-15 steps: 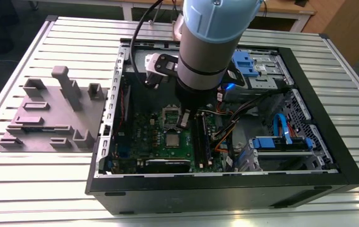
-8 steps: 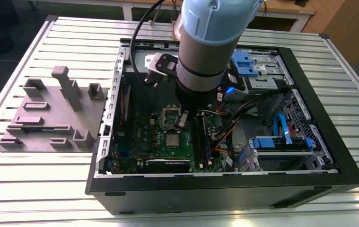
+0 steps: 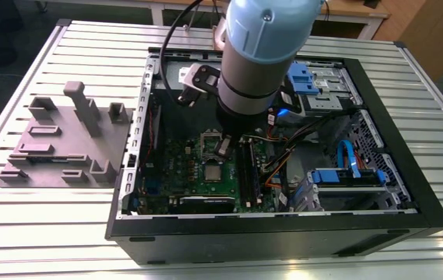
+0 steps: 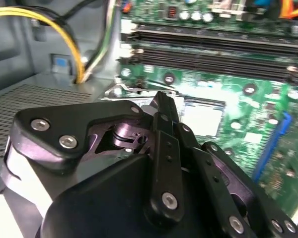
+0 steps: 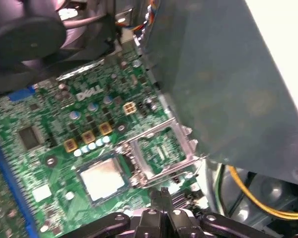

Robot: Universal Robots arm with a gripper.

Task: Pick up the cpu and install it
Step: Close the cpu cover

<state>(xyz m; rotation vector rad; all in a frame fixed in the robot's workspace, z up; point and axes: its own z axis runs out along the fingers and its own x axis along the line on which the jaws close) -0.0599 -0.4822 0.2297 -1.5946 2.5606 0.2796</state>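
Gripper point(image 5: 161, 196) clenched, empty; first wrist view shows cpu point(image 5: 102, 179) seated in socket

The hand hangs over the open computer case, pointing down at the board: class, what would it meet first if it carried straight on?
Most likely the motherboard near the open socket frame, just beside the seated cpu. Depth is unclear, so which comes first is uncertain. The hand carries nothing visible.

Pale silver cpu point(image 5: 103, 177), green motherboard point(image 5: 89, 124), yellow cables point(image 4: 72, 44), black hand point(image 4: 161, 106)
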